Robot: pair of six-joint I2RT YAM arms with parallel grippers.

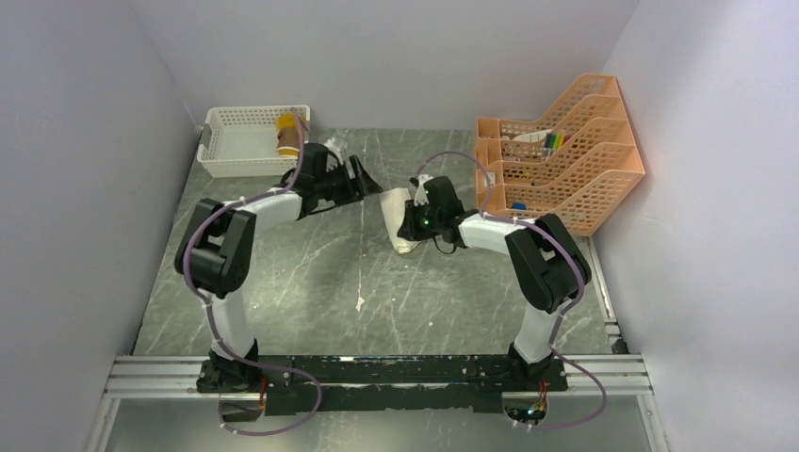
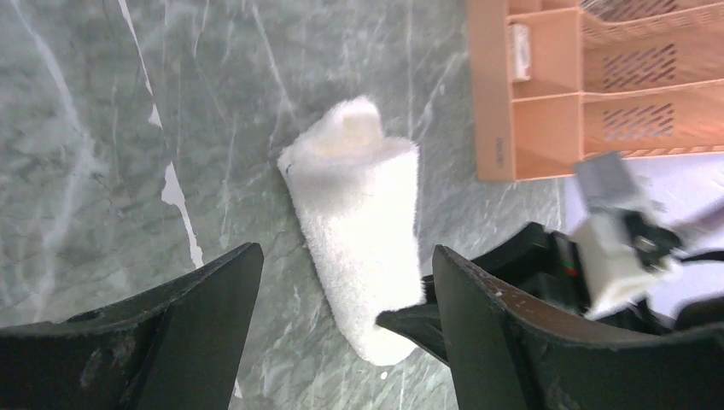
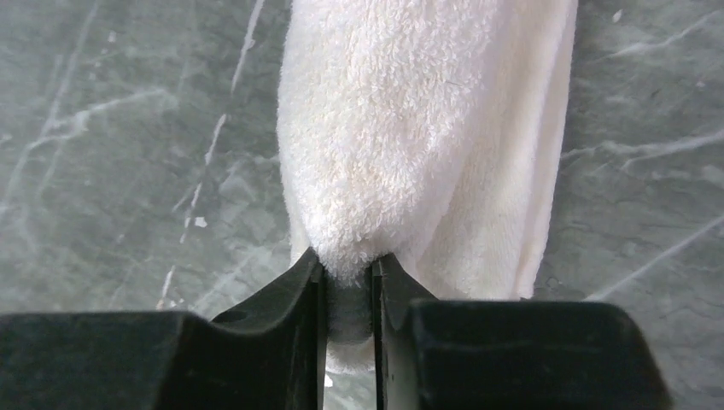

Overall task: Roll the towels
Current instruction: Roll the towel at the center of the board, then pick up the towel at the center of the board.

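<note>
the cream towel (image 3: 410, 128) lies rolled on the bench, midway across and toward the far edge. the right jaws are clamped on a pinch of one end. the left jaws stand wide apart just beside it, holding nothing. the yellow towel (image 1: 286, 132) sits rolled in the white basket (image 1: 212, 141) at the far left corner. both look rolled, so probably only letting go or stowing the cream one is left.
</note>
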